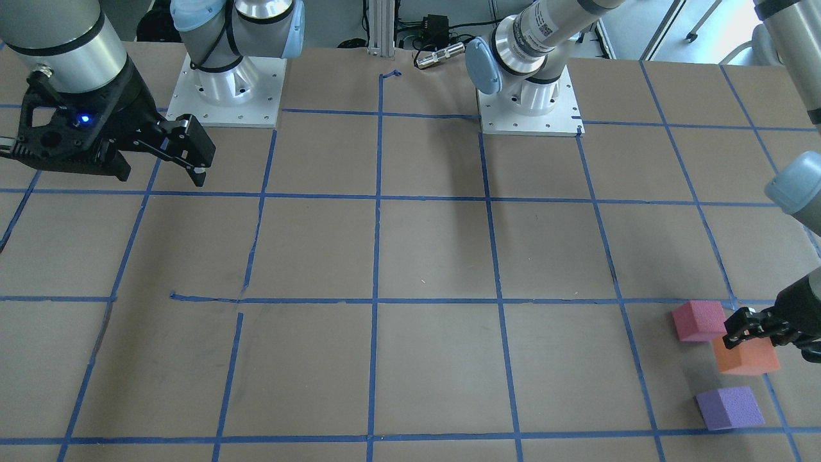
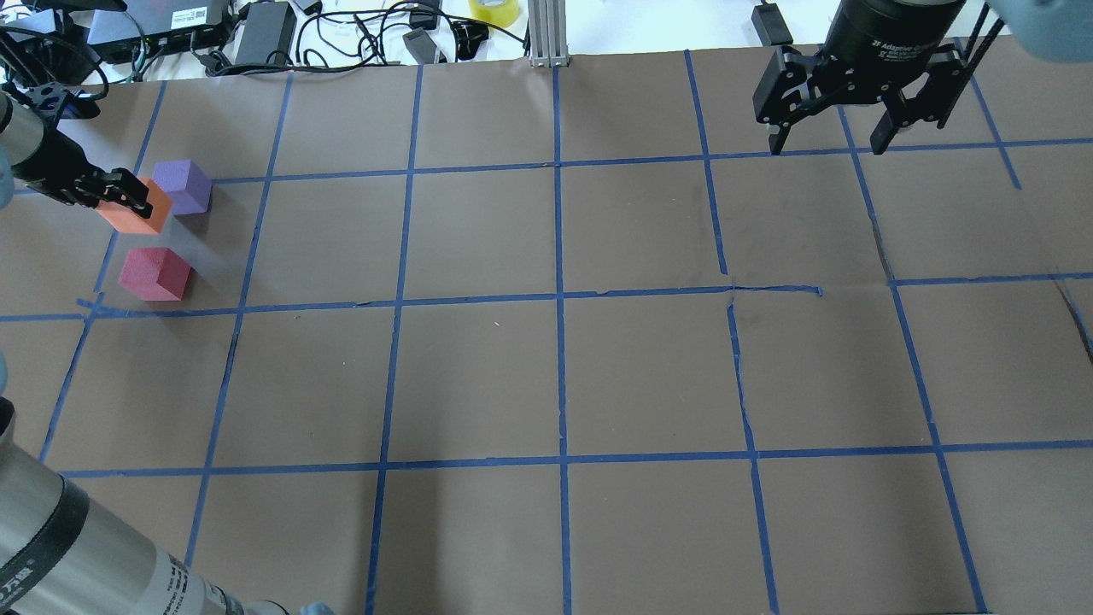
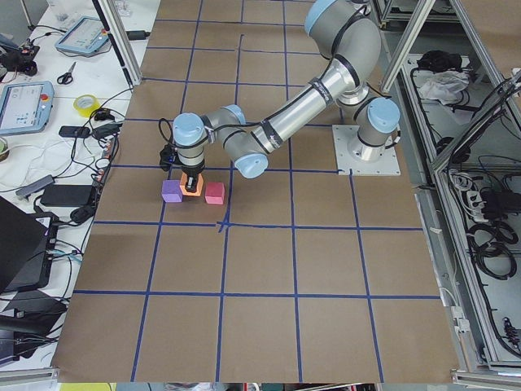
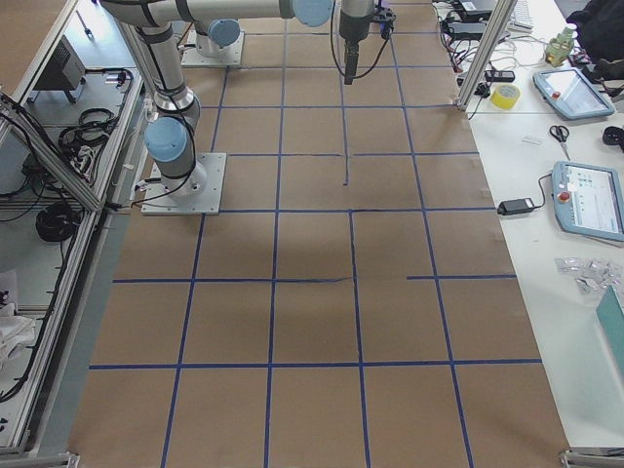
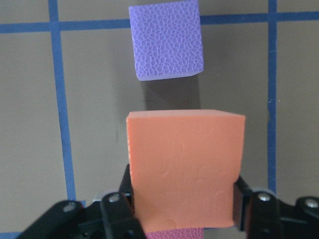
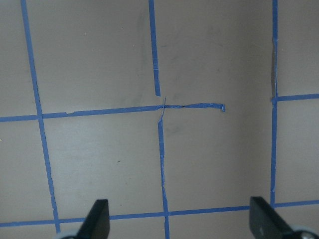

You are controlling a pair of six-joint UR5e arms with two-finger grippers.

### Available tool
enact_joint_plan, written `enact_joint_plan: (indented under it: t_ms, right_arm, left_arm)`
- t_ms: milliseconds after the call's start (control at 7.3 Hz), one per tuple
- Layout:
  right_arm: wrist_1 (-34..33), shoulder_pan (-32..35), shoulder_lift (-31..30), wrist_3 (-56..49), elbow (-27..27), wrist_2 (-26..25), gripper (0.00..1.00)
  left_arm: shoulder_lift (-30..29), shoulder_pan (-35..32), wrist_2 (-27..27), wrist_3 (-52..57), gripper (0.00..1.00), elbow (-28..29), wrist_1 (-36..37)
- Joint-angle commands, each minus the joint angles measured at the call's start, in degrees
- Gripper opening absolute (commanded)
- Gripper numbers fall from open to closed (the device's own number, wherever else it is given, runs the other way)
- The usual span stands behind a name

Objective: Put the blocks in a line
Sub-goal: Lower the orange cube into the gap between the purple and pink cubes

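Observation:
My left gripper (image 1: pixel 739 328) is shut on the orange block (image 1: pixel 747 357) and holds it between the other two, apparently a little above the table. The pinkish-red block (image 1: pixel 698 320) lies on the robot's side of it and the purple block (image 1: pixel 730 407) on the far side. In the overhead view the left gripper (image 2: pixel 128 196) grips the orange block (image 2: pixel 126 217), with the purple block (image 2: pixel 184 186) and the pinkish-red block (image 2: pixel 154 273) beside it. The left wrist view shows the orange block (image 5: pixel 184 167) between the fingers (image 5: pixel 117 209), with the purple block (image 5: pixel 166 40) beyond it. My right gripper (image 2: pixel 827 141) is open and empty, high over the far right.
The table (image 2: pixel 555 376) is brown board with a blue tape grid. Cables, power bricks and a tape roll (image 2: pixel 493 10) lie beyond its far edge. The arm bases (image 1: pixel 228 86) stand at the robot's side. The right wrist view shows only taped board (image 6: pixel 159 107).

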Motion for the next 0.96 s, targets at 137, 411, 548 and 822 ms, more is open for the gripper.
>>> enact_joint_plan:
  t_ms: [137, 411, 548, 822]
  right_arm:
    - [0.03, 0.0, -0.3, 0.0, -0.17, 0.39, 1.0]
    - [0.03, 0.0, -0.74, 0.79, -0.17, 0.13, 1.0]
    - [-0.14, 0.0, -1.0, 0.79, -0.35, 0.22, 1.0]
    - [0.55, 0.0, -1.79, 0.7, -0.35, -0.04, 1.0]
  left_arm:
    - [-1.17, 0.02, -1.53, -4.32, 0.0, 0.53, 0.11]
    - [-2.23, -0.07, -3.91, -4.24, 0.0, 0.09, 0.11]
    - [-2.49, 0.02, -4.62, -3.8, 0.0, -0.26, 0.11]
    - [-3.28, 0.02, -4.54, -3.36, 0.0, 0.26, 0.72]
